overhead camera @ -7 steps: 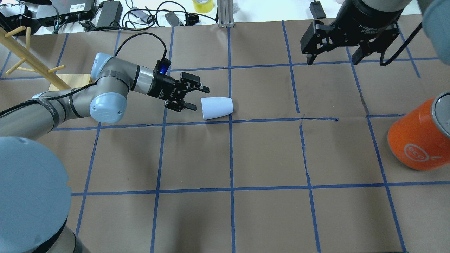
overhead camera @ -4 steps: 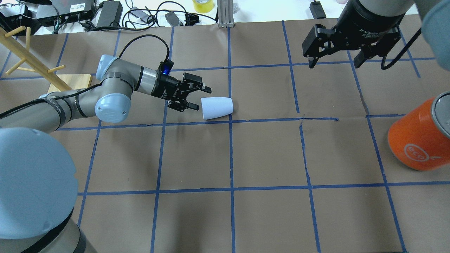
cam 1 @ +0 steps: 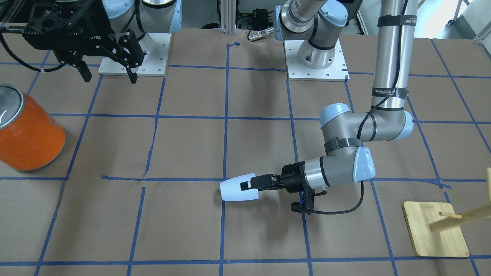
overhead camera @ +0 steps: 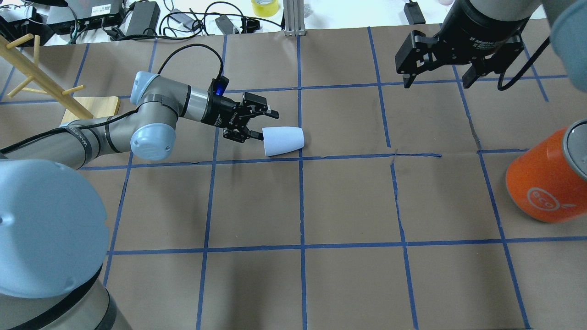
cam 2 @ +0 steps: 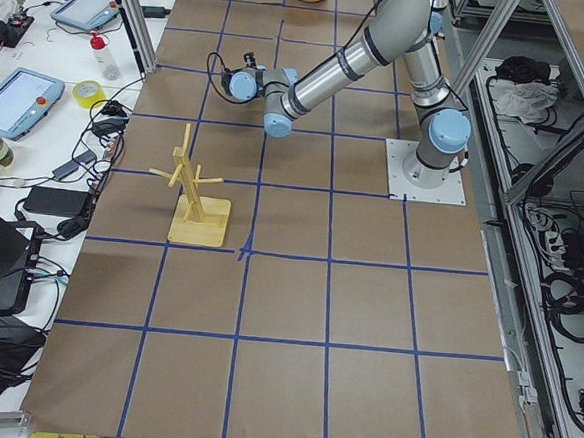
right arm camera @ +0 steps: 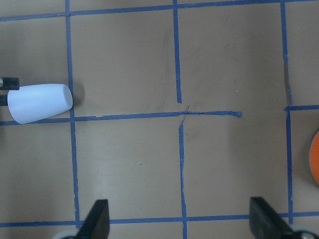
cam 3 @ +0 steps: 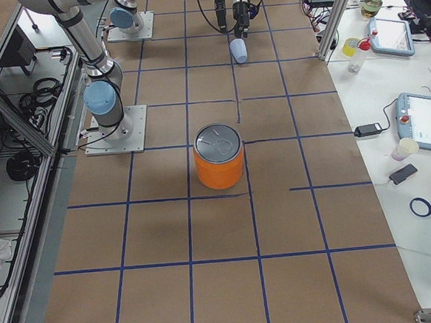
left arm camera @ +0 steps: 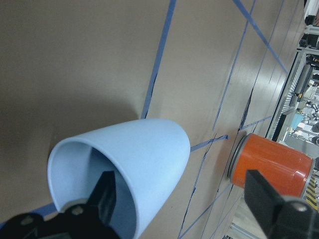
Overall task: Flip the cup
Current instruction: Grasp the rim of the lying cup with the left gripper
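Overhead exterior, asks the first: why does the left gripper [overhead camera: 266, 124] come in so low and flat over the table [overhead camera: 348, 201]?

The second answers: because the cup [overhead camera: 284, 140] lies on its side on the brown paper, toward the robot's left of the middle. Its wide mouth is turned to that gripper, and a level reach lets one finger enter the mouth.

First: does it have hold of the cup?

Second: no. In the left wrist view the jaws stand wide apart. One finger [left arm camera: 107, 191] is in the mouth, and the other finger [left arm camera: 269, 199] is outside and well clear of the wall. Whether the inner one touches the cup cannot be told. The likely plan is to pinch the wall at the rim, then turn the wrist to stand the cup up.

First: and the right gripper [overhead camera: 436, 83]?

Second: it hangs high at the far side with its jaws spread and nothing in them. It is well apart from the cup and from the orange can [overhead camera: 543, 183], probably parked to leave room.
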